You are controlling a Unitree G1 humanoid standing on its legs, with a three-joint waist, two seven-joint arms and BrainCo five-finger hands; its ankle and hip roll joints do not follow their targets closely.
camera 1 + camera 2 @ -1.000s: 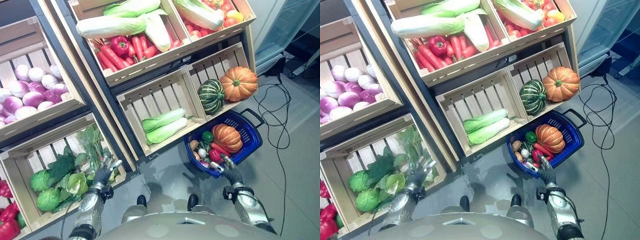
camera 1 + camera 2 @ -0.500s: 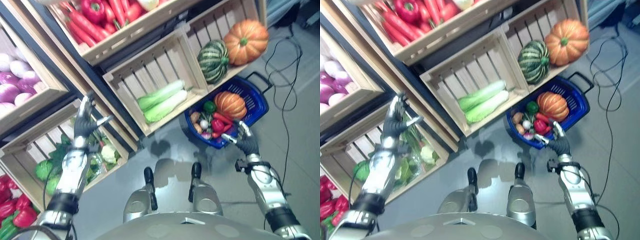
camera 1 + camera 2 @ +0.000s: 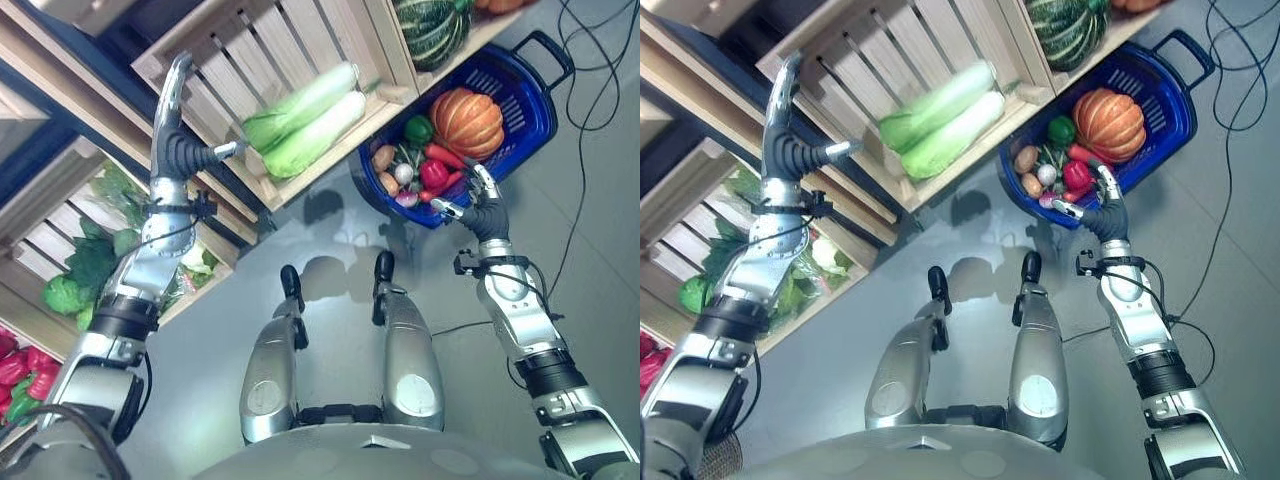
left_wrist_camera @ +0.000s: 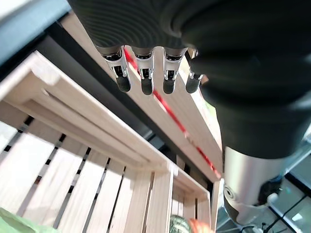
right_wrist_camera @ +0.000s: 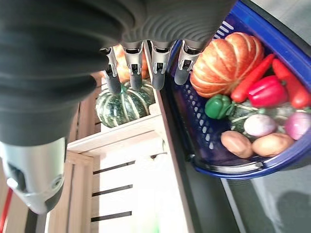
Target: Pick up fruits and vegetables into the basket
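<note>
**Left eye view: our basket is filling up, more food waits in the crates**

We hold nothing right now. Our left robot hand (image 3: pixel 178 150) is raised with straight fingers, empty, in front of a wooden crate (image 3: pixel 290 40). Just beside its thumb lie two long pale green cabbages (image 3: pixel 305 118) in that crate.

Our right robot hand (image 3: pixel 482 207) also has its fingers spread and holds nothing. It hangs just in front of the blue basket (image 3: pixel 520 75), which sits on the floor. Past its fingertips the basket already holds an orange pumpkin (image 3: pixel 465 121), a green pepper (image 3: pixel 418 130), a red pepper (image 3: pixel 433 174) and some small round things.

We think part of the job is done. The cabbages, a striped green squash (image 3: pixel 432 28) and leafy greens (image 3: pixel 85 275) near our left arm are not yet in the basket. Next we would pick one more.
</note>
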